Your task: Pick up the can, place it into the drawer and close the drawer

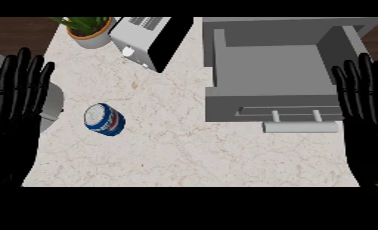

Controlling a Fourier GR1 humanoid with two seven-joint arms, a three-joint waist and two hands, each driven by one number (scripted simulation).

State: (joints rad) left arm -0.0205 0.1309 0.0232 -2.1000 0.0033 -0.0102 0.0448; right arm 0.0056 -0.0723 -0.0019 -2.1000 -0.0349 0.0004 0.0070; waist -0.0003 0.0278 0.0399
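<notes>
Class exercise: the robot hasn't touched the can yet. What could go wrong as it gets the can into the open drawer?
1. The can sits near the left hand, while the drawer lies far to the right: a long carry across the counter, so it may slip.
2. Lowered short, the can could strike the drawer's front wall or the handle.

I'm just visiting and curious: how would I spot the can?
Start at the pale marble counter and look at its left half, in front of the toaster and potted plant. The can sits alone there, the only blue thing, with a white top.
</notes>
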